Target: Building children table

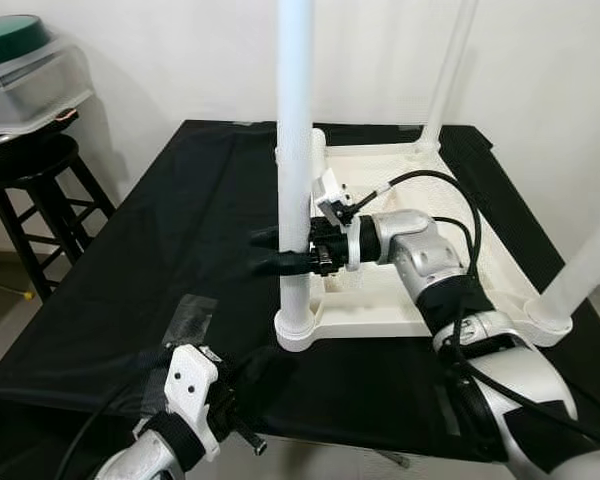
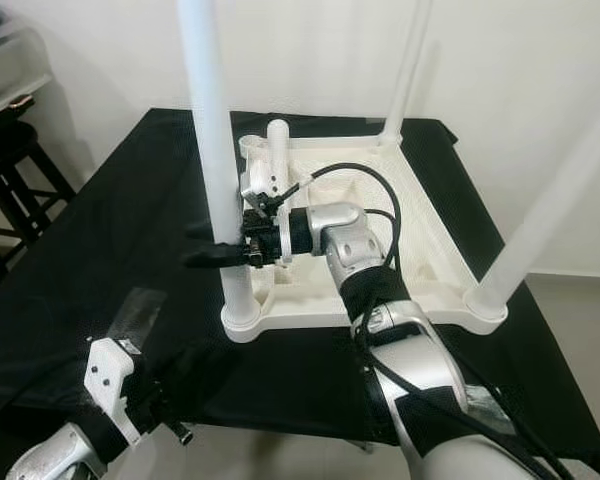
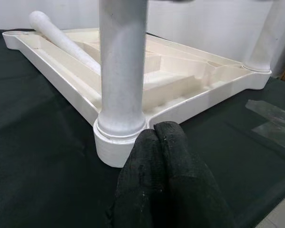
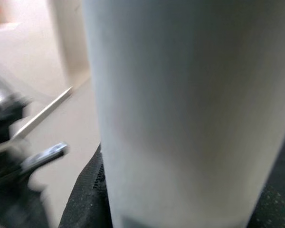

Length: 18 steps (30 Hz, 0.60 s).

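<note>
A white plastic children's table top (image 1: 380, 325) lies upside down on the black-covered table. Three white legs stand in its corner sockets: near left (image 1: 295, 120), far right (image 1: 450, 70) and near right (image 1: 590, 260). A fourth leg (image 3: 61, 40) lies loose inside the top by the far left corner. My right gripper (image 1: 265, 250) reaches in from the right and is shut on the near-left leg, a little above its socket (image 1: 298, 325). My left gripper (image 3: 156, 142) hovers low at the table's near edge, just short of that socket, with its fingers pressed together and nothing between them.
A black stool (image 1: 30, 170) at the left carries a clear plastic box with a green lid (image 1: 20, 50). A patch of clear tape (image 1: 190, 315) sticks to the black cloth near the front left. A white wall stands close behind the table.
</note>
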Available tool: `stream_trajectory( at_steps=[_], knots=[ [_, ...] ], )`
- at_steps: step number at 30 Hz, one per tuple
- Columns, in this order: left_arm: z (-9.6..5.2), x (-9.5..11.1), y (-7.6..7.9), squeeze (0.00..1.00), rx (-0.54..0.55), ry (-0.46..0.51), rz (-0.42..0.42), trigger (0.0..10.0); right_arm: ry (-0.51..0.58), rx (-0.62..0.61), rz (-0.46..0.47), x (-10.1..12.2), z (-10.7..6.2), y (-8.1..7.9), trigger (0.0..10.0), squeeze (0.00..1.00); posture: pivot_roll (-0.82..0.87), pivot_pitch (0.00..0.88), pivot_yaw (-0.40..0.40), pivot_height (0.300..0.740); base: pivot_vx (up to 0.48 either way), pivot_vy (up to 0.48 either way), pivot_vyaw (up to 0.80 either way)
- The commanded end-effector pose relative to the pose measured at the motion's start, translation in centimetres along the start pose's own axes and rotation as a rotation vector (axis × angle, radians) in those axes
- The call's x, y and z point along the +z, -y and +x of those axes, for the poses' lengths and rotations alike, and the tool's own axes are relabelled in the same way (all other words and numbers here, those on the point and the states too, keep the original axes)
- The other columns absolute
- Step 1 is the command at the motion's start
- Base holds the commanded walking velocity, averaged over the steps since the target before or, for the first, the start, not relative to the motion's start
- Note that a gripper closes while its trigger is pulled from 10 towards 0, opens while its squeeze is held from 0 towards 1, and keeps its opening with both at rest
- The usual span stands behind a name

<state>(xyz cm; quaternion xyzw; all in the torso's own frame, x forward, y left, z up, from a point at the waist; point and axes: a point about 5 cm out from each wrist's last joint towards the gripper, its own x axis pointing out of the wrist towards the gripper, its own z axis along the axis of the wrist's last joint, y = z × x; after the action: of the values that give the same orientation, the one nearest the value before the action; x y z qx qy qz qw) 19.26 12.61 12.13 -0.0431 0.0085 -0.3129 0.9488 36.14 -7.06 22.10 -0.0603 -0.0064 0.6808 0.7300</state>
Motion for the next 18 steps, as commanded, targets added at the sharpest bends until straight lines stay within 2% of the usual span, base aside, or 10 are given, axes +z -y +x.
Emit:
stream_trajectory(
  at_steps=[1, 2, 3, 5, 6, 7, 10, 11, 17, 18],
  knots=[
    [-0.3, 0.0, -0.1, 0.0, 0.005, -0.011, 0.002, 10.0, -0.066, -0.09, 0.064, -2.7, 0.2, -0.4, 0.0, 0.0, 0.05, 0.069, 0.006, 0.74, 0.0, 0.0, 0.0],
    [-0.5, 0.0, 0.0, 0.0, 0.005, -0.01, 0.002, 10.0, -0.071, -0.412, 0.178, -4.6, 0.8, -0.3, 0.0, 0.0, 0.05, 0.077, -0.003, 0.74, 0.0, 0.0, 0.0],
    [-0.5, 0.0, 0.0, 0.0, 0.005, -0.01, 0.002, 10.0, -0.071, -0.412, 0.178, -4.6, 0.8, -0.3, 0.0, 0.0, 0.05, 0.077, -0.003, 0.74, 0.0, 0.0, 0.0],
    [-0.6, 0.0, 0.0, 0.0, 0.005, -0.01, 0.002, 10.0, -0.004, -0.884, 0.347, -6.4, 0.6, -0.8, 0.0, 0.0, 0.04, 0.081, -0.009, 0.74, 0.0, 0.0, 0.0],
    [-0.6, 0.0, 0.0, 0.0, 0.005, -0.01, 0.002, 10.0, -0.004, -0.884, 0.347, -6.4, 0.6, -0.8, 0.0, 0.0, 0.04, 0.081, -0.009, 0.74, 0.0, 0.0, 0.0],
    [-0.6, 0.1, -0.1, 0.0, 0.004, -0.01, 0.002, 10.0, -0.049, -0.912, 0.384, -8.2, 1.4, -4.7, 0.0, 0.0, 0.05, 0.093, 0.003, 0.74, 0.0, 0.0, 0.0],
    [-0.6, 0.0, -0.2, 0.0, 0.005, -0.013, 0.003, 10.0, -0.049, -0.853, 0.371, -8.1, 1.7, -5.2, 0.0, 0.0, 0.02, 0.064, 0.017, 0.74, 0.0, 0.0, 0.0],
    [-0.4, -0.2, -0.3, 0.0, 0.0, -0.015, 0.001, 10.0, -0.064, -0.823, 0.288, -7.2, 1.2, -3.6, 0.0, 0.0, 0.04, 0.062, -0.007, 0.74, 0.0, 0.0, 0.0],
    [-0.3, -0.2, -0.2, 0.0, -0.008, -0.017, 0.001, 10.0, -0.075, -0.839, 0.275, -6.8, 1.1, -3.1, 0.0, 0.0, 0.04, 0.052, -0.012, 0.74, 0.0, 0.0, 0.0],
    [-0.3, -0.2, -0.3, 0.0, 0.003, -0.015, 0.007, 10.0, -0.067, -0.799, 0.283, -6.4, 1.7, -3.4, 10.0, 0.91, 0.05, 0.049, -0.013, 0.74, 0.0, 0.0, 0.0]
  ],
)
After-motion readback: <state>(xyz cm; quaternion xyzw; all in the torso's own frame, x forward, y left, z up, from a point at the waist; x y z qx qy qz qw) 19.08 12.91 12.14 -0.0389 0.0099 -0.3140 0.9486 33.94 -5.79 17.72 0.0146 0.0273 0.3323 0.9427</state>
